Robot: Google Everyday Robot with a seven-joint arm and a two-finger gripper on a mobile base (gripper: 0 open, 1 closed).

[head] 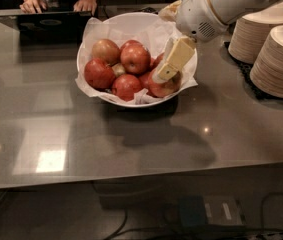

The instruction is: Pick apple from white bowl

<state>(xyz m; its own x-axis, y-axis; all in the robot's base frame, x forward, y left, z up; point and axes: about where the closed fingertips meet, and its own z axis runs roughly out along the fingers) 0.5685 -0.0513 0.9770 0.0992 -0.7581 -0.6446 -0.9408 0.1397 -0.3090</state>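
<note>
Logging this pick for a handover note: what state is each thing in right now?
white bowl: upright, paper-lined, holding several apples.
apple: in the bowl, not lifted.
gripper: inside the bowl's right side, tip at the apple.
plates: stacked, at right.
laptop: open, at far edge.

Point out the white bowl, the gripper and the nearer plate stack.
white bowl (131, 16), camera view, on its far rim.
gripper (162, 76), camera view, at its tip, which is over the bowl's inside.
nearer plate stack (278, 66), camera view, on its side.
</note>
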